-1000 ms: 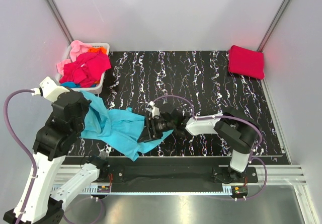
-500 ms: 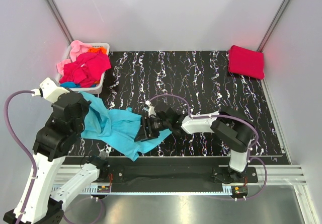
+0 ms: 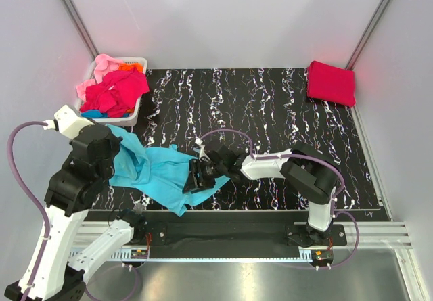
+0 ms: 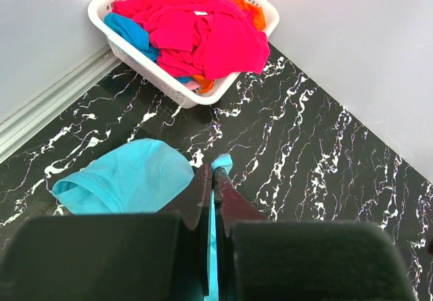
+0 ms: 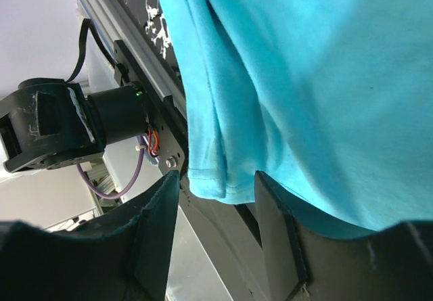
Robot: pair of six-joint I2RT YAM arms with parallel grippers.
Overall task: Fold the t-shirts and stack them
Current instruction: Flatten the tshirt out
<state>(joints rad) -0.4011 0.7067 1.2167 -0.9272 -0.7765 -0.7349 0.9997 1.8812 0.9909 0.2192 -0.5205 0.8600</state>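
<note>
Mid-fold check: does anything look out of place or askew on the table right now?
Yes: the turquoise t-shirt lies crumpled, and its near corner droops past the front edge of the table over the rail. The left hand pinches one end; the right hand, open, straddles the hem.

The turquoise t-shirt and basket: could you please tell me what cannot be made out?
Left gripper: its hold on the turquoise t-shirt is hidden under the left arm in the top view.
Right gripper: which shirt edge lies between its fingers; the right wrist view crops the cloth.
Basket: how many shirts; heaped, cut off by left wrist view's top edge.
</note>
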